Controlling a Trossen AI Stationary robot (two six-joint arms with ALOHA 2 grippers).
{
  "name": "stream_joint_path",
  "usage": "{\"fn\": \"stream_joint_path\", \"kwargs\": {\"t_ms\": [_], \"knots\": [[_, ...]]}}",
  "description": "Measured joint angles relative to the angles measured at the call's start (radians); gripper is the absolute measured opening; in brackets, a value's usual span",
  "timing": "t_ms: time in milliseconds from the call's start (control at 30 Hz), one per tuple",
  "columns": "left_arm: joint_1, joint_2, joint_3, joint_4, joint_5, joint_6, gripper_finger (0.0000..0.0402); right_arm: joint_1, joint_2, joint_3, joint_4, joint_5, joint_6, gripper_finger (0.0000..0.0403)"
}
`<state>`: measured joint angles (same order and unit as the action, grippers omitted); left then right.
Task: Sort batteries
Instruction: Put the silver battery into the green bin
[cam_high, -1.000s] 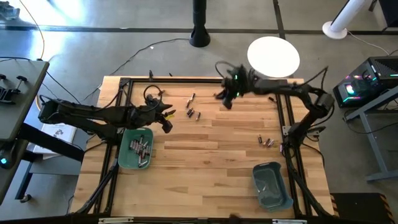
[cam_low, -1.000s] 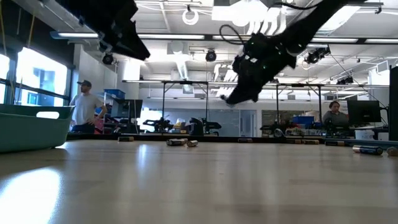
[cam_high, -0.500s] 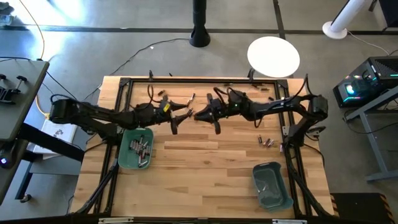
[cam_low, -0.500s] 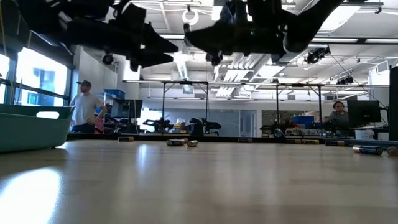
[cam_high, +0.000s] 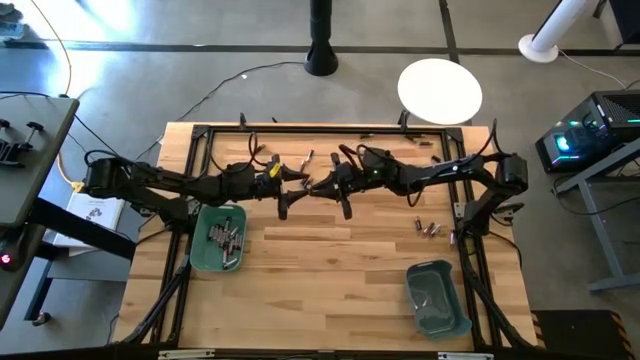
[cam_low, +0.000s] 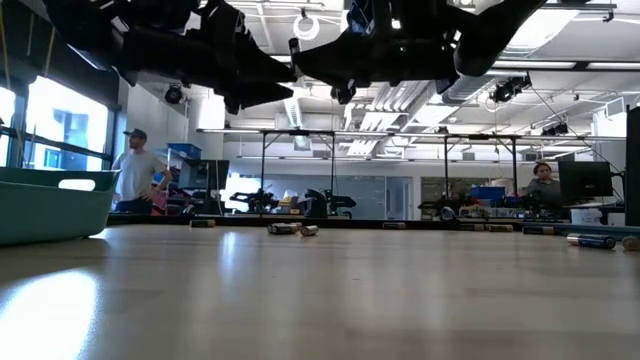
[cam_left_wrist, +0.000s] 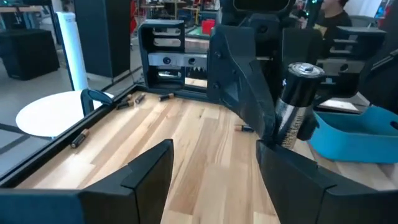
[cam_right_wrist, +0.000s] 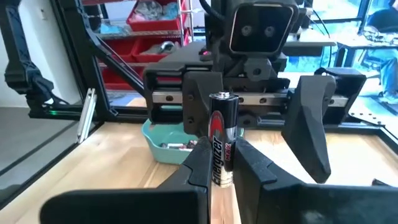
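Sorting is looking partly done: the left teal bin (cam_high: 220, 240) is holding several batteries, the right teal bin (cam_high: 437, 298) is looking nearly empty, and loose batteries (cam_high: 428, 229) are lying on the worktop (cam_high: 330, 260). Mid-worktop, the right gripper (cam_right_wrist: 216, 163) is clenching an "Energizer MAX" battery (cam_right_wrist: 222, 147) upright before the left gripper (cam_left_wrist: 214, 158), whose jaws are standing released.

i've swung the right gripper (cam_high: 316, 186) in from the table's far edge toward the middle, and it now holds a battery (cam_right_wrist: 223, 138) upright between closed fingers. my left gripper (cam_high: 293, 186) has moved a little inward from beside the bin at the left edge to meet it mid-table, its fingers (cam_left_wrist: 147, 169) spread wide since a second ago (tips nearly touching, both above the surface).
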<state>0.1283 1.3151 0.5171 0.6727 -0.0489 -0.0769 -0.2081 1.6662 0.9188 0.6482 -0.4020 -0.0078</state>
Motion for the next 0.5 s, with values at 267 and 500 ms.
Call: {"fn": "stream_joint_path", "kwargs": {"t_ms": [267,500], "knots": [[-0.001,-0.003,0.0,-0.022,0.015,0.023,0.0227,-0.005,-0.091,-0.001,-0.177,0.136,-0.063,0.0021],[0.017,-0.003,0.0,0.042,0.006,0.023,0.0227,0.015,-0.031,-0.001,-0.157,0.208,-0.079,0.0021]]}}
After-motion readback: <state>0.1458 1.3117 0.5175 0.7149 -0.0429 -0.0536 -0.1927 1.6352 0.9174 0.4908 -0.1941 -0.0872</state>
